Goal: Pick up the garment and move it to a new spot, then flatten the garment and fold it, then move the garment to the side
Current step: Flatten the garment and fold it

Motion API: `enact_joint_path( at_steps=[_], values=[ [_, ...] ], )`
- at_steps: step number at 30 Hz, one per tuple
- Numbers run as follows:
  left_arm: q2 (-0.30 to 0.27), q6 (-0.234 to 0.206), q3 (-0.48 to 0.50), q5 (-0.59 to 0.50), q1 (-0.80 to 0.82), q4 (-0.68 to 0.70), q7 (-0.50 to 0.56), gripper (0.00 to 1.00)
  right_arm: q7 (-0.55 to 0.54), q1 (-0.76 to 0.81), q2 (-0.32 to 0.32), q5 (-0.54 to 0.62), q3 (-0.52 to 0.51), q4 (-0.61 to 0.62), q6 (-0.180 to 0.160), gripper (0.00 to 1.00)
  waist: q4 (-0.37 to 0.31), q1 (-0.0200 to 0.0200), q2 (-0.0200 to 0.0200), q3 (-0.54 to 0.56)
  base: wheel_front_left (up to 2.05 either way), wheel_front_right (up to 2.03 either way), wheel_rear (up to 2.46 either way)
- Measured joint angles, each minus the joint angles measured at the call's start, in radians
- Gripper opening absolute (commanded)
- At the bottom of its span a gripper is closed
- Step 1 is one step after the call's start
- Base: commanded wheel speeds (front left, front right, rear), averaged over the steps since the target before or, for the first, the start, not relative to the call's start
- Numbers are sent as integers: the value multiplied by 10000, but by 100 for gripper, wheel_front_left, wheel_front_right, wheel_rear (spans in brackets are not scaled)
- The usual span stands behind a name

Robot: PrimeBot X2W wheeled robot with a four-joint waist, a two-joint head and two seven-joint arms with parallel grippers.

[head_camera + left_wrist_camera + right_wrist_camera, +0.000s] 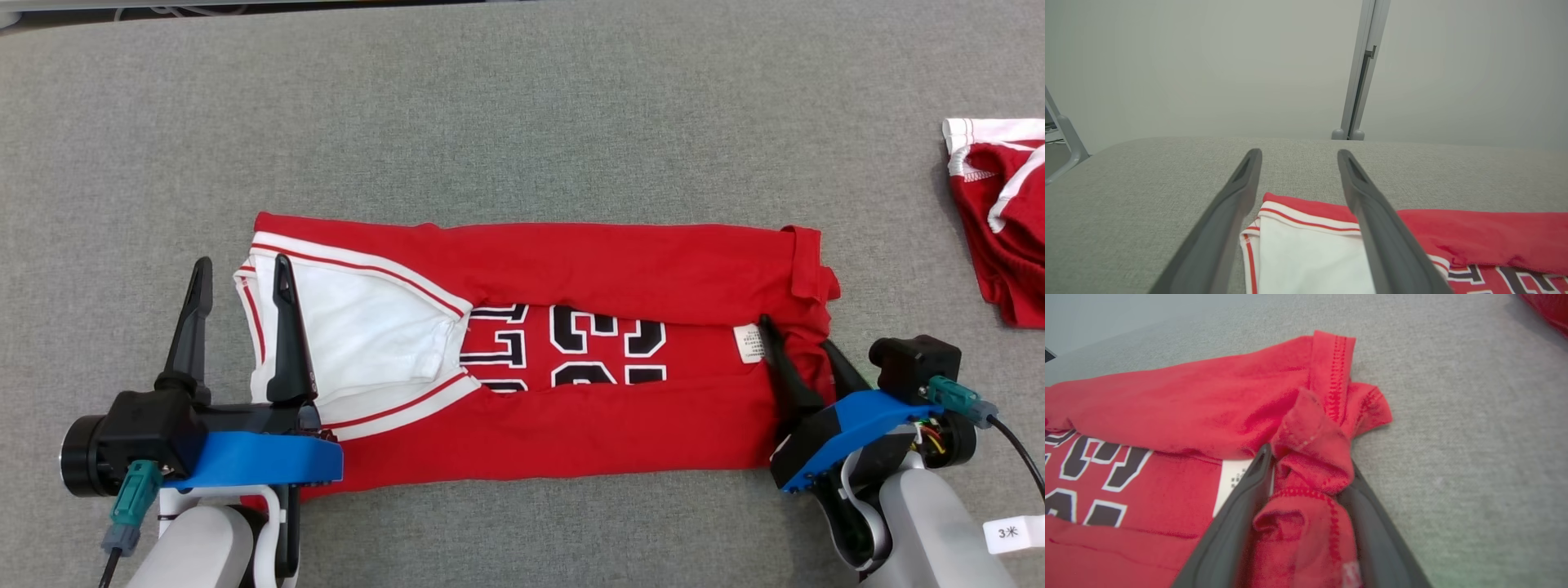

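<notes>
The garment (571,269), a red jersey with black-and-white numerals, lies near the middle of the grey surface (490,114). Both long edges are turned inward, so it forms a narrow strip running left to right. This suggests that flattening and the first lengthwise folds are done and a crosswise fold is next. The left hand (242,265) hovers at the neck end with its fingers well apart. One finger lies over the white trim panel (359,327) and the other over bare surface just beside the cloth. Nothing is held, and the hand points nearly level above the cloth, not placed for a pinch. The right hand (796,333) is at the opposite end, beside the white care label (747,343). Its fingers have drawn in on a bunched fold of the hem (1335,375), and cloth fills the gap and touches both fingers. I judge this a grip on the garment, though how firm it is cannot be confirmed. The cloth it holds is rumpled rather than a clean edge, so the fold may carry over unevenly. A second red garment (1000,220) lies well apart at the right edge.
</notes>
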State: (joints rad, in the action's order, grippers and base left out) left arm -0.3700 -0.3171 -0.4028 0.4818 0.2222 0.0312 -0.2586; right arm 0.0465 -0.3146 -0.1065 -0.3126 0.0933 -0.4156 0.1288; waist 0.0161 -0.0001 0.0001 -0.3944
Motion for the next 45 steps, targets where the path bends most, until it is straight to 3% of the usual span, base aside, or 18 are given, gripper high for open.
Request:
enact_joint_path(
  at_steps=[7, 12, 16, 20, 26, 30, 35, 45],
  values=[
    [-4, 69, 13, -65, 7, -79, -6, 100, 347, 141, -15, -270, -261, -63, 35, 0, -47, 1, 1, 134, 0, 0, 0],
    [25, 67, 35, -65, -54, -119, -15, 100, 464, 639, -639, -399, -1220, 82, 33, 0, -77, 1, 1, 394, 0, 0, 0],
    [40, 54, 40, -50, -182, -138, -15, 100, 244, 857, -959, -389, -1687, 267, 29, 0, -102, 1, 1, 592, 0, 0, 0],
    [44, 6, 48, 8, -383, -165, -17, 100, -696, 842, -999, -316, -1601, 1290, 21, 0, -182, 0, 1, 970, 0, 0, 0],
    [69, -25, -25, 21, -467, -173, 12, 100, -1956, 254, -385, -226, -378, 3001, 19, 0, -166, 0, -2, 1326, 0, 0, 0],
    [132, -81, -67, 27, -457, -167, 21, 100, -2305, -254, 136, -334, 698, 3233, 19, 0, 53, -1, -1, 1334, 0, 0, 0],
    [272, -52, -213, 12, -298, -230, 31, 100, -2176, -855, 514, -878, 2146, 2525, 19, 0, 452, 0, -1, 1163, 0, 0, 0],
    [606, 188, -420, -31, 198, -550, 15, 100, -658, -2333, 569, -2692, 4882, 372, 17, 0, 1247, 2, -1, 626, 0, 0, 0]
  ],
)
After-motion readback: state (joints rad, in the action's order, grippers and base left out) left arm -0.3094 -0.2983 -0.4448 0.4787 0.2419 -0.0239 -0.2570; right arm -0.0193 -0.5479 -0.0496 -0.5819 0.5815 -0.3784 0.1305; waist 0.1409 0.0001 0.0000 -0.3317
